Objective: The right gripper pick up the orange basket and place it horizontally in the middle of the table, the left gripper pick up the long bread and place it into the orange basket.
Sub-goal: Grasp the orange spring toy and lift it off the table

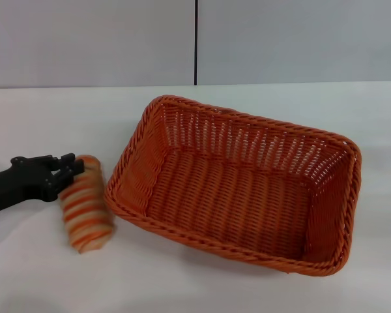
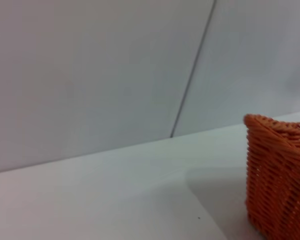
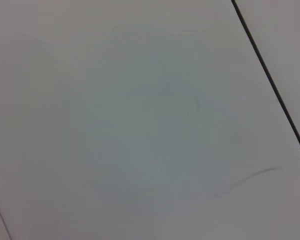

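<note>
long bread (image 1: 86, 212) looks light and squashy, left of the orange basket (image 1: 238, 186); left gripper (image 1: 70, 171) touches its far end, whether pinching i can't tell.

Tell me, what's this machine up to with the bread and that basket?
The left end effector has reached in from the robot's left side and is at the upper end of the long bread, which lies on the table just beside the orange basket. The basket sits empty in the middle of the table, so the bread has not gone in yet. The right end effector is out of sight in every view.
</note>
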